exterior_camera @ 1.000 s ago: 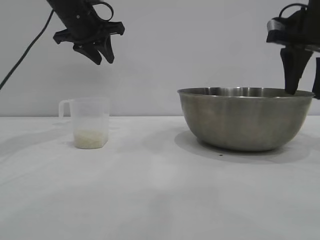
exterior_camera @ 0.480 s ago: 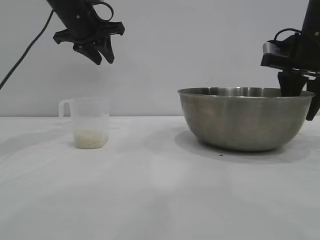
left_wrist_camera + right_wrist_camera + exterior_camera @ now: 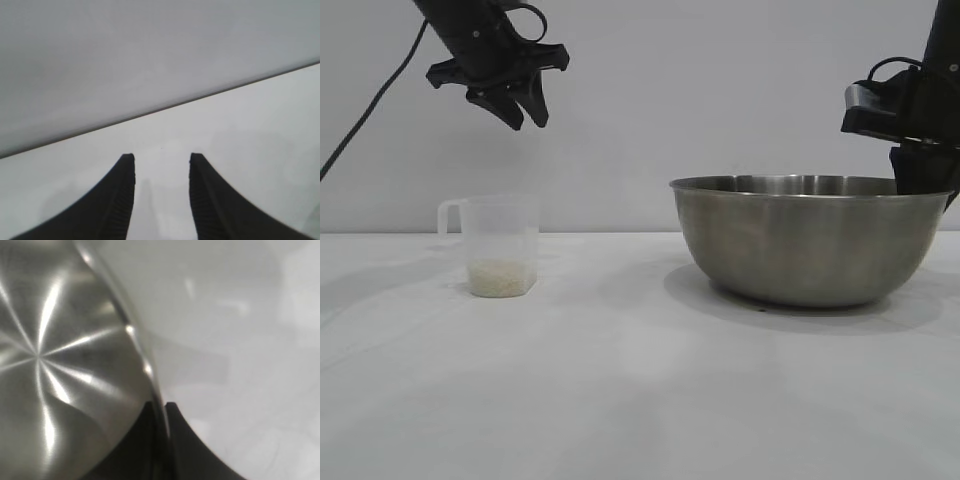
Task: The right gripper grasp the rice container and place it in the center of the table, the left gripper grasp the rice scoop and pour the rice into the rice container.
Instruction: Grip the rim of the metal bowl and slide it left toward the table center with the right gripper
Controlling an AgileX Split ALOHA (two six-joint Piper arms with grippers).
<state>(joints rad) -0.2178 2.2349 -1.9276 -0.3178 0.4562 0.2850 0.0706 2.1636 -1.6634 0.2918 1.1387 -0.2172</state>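
The steel rice container (image 3: 810,240) rests on the white table (image 3: 620,380) at the right. My right gripper (image 3: 925,185) is shut on its far right rim, one finger inside the wall and one outside, as the right wrist view shows at the rim (image 3: 150,370) between the fingertips (image 3: 175,412). The clear rice scoop (image 3: 500,245) stands at the left with its handle pointing left and a shallow layer of rice (image 3: 501,277) in its bottom. High above the scoop hangs my left gripper (image 3: 515,105), open and empty; its fingers (image 3: 125,200) frame only bare table.
A black cable (image 3: 370,105) trails from the left arm down to the left edge. Bare tabletop lies between the scoop and the rice container and across the whole front.
My right gripper came down over the bowl's right rim and shut on it. The bowl has shifted slightly to the left. The left gripper and the scoop have not moved.
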